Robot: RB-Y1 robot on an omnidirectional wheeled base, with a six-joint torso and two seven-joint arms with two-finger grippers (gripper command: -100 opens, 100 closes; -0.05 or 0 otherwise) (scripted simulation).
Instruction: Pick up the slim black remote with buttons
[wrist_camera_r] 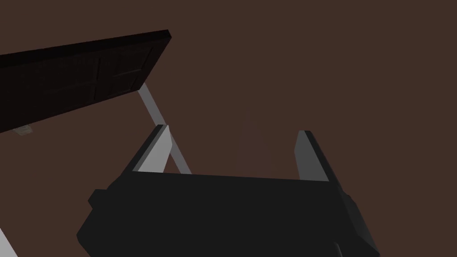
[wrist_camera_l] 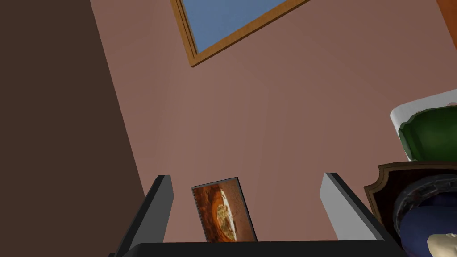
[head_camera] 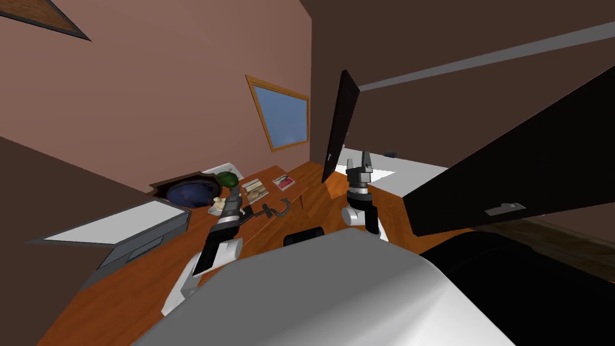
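Head view: left gripper (head_camera: 233, 193) and right gripper (head_camera: 358, 159) both spread wide (nothing held); remote (head_camera: 304, 235) on desk (head_camera: 150, 270), 4 o'clock from left gripper

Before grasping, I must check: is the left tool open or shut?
Open. The left tool has its two fingers wide apart, holding nothing.

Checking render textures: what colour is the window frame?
The window frame is light orange-brown, clearest in the left wrist view.

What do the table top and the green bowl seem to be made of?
Table top: wood, going by its orange-brown colour and streaky grain, with a smooth finish. Green bowl: uncertain; its surface is plain dark green and faceted, so perhaps glazed ceramic or plastic.
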